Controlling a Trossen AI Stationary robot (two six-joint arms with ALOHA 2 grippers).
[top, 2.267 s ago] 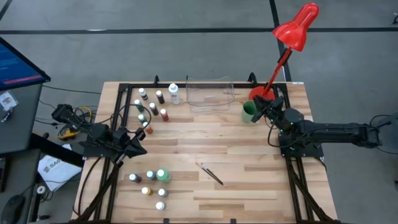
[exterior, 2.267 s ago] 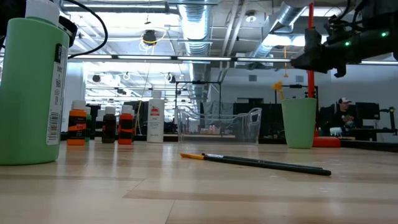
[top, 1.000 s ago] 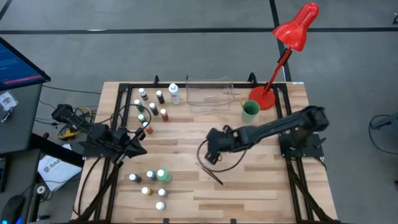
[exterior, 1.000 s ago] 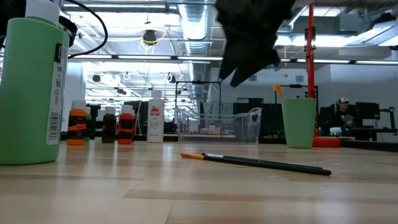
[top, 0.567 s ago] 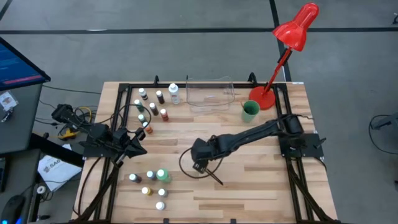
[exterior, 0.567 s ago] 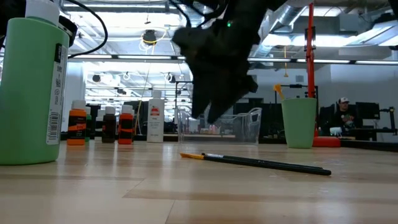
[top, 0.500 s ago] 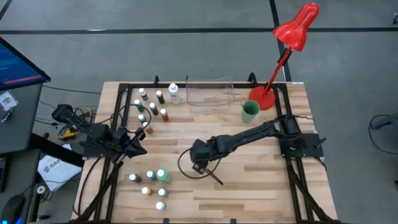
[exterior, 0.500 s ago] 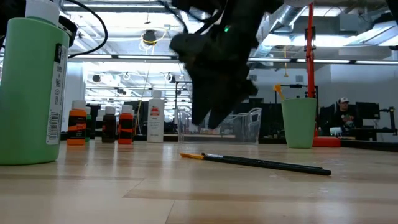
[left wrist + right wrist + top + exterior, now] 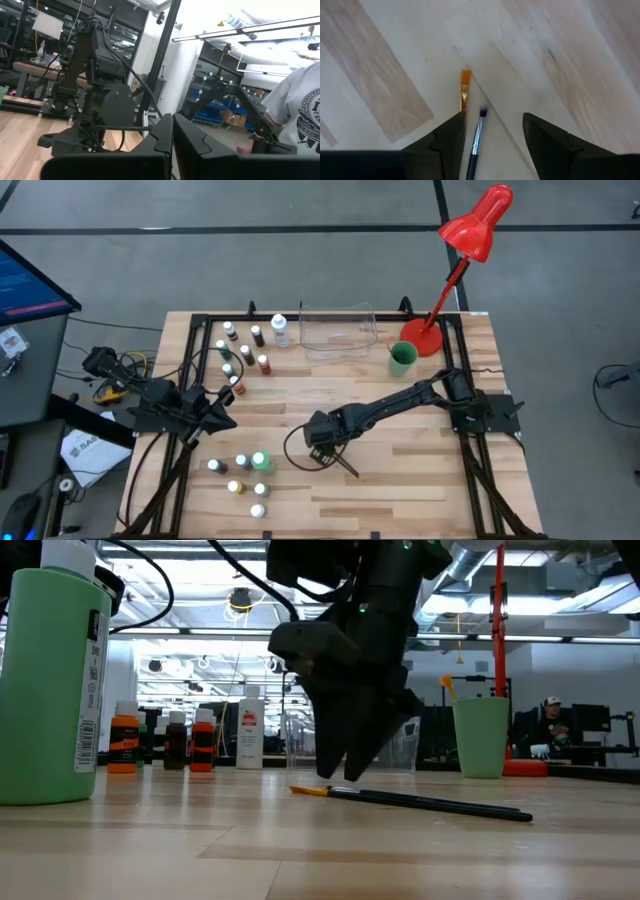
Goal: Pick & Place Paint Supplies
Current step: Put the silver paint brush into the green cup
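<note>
Your high view looks straight down on the whole table (image 9: 400, 480). Low view sits at tabletop height, looking level into the room, close behind the tall green bottle (image 9: 52, 685). Left wrist view faces the room at the table's side, past its shut fingers (image 9: 172, 142). Right wrist view points down, close over two brushes (image 9: 476, 137); high and low views share them.

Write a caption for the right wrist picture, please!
Open right claw hangs over two brushes on the wooden table.
</note>
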